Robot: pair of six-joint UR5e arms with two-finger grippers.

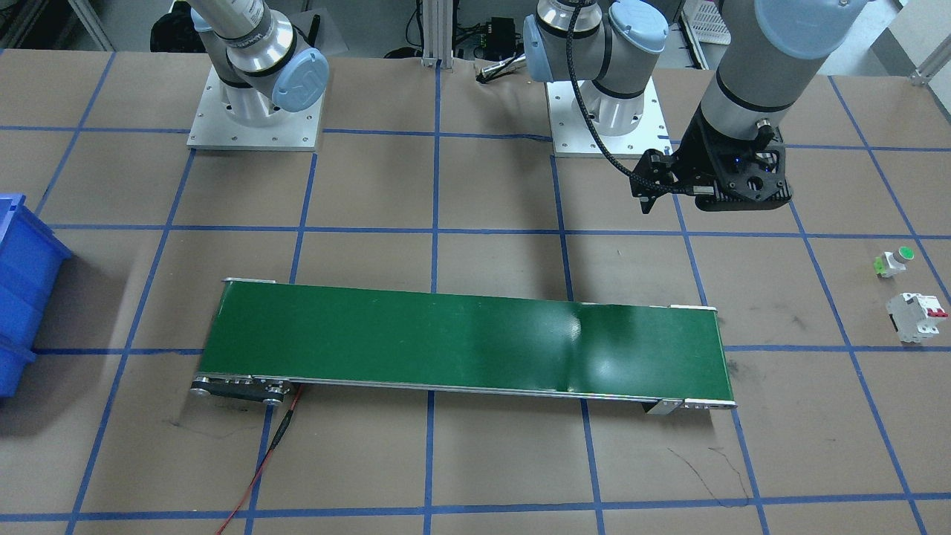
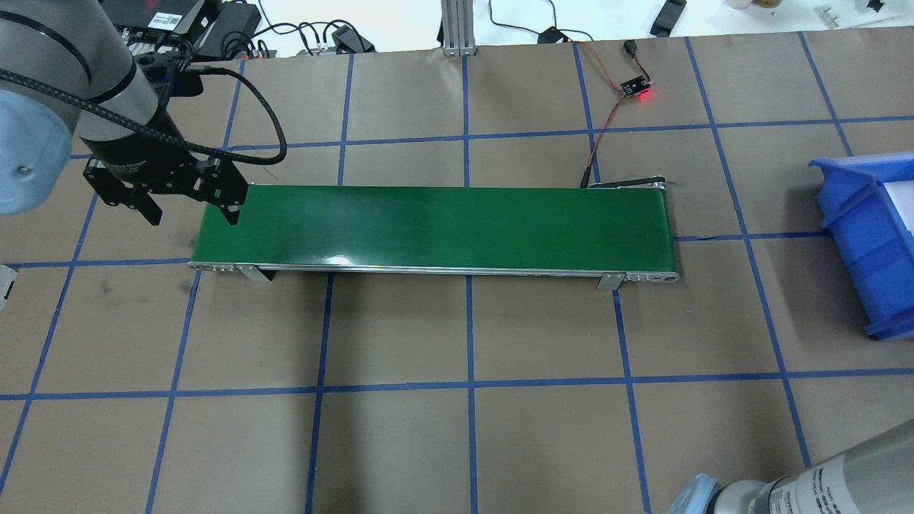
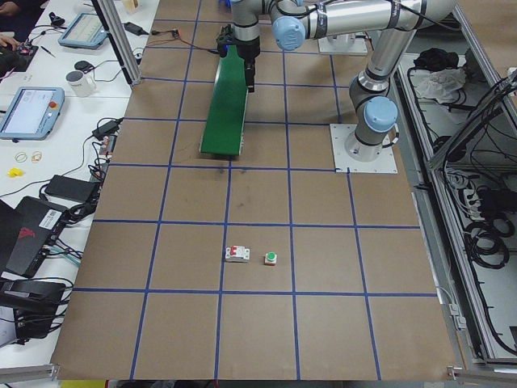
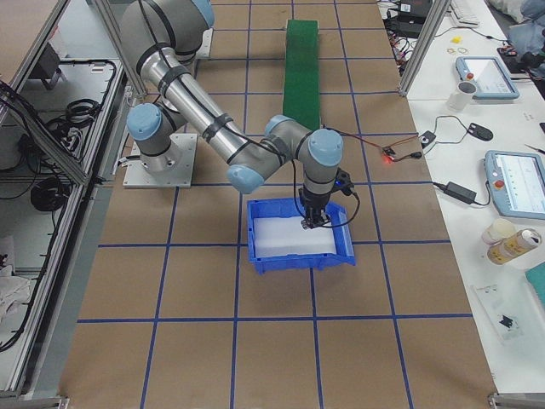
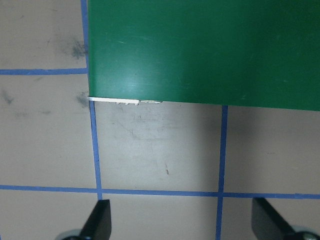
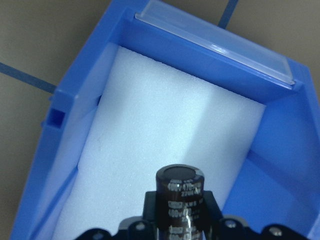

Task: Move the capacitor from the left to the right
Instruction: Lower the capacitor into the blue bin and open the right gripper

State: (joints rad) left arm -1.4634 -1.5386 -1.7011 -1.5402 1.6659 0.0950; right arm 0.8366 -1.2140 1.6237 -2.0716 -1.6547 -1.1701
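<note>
Nearest to us in the right wrist view, the capacitor (image 6: 181, 200) sits clamped in the right end effector (image 4: 312, 223), which is closed narrowly on the dark cylinder's side, its pale markings facing the camera. We hold it by the body so that it stays put in the grip on the way in.

Just beyond it lies the white foam pad (image 6: 165, 120) that lines the blue bin (image 6: 75, 135). The capacitor hangs over the near part of that pad, inside the bin's walls. We cannot tell whether it already touches the foam. We judge the foam is there to cushion the part, so a low, gentle release looks right. The task seems almost done, with only the letting-go left.

Further off, the green conveyor belt (image 2: 443, 221) stretches across the middle of the tabletop (image 2: 400, 442), with nothing on it.

At its far end the left end effector (image 2: 191, 210) hovers with its fingers spread wide, holding nothing, above the belt's corner. We read that as a parked pose, out of the way.

Farthest away, the white circuit breaker (image 1: 917, 317) and the green-capped push button (image 1: 895, 260) rest near each other, well apart from the belt.
</note>
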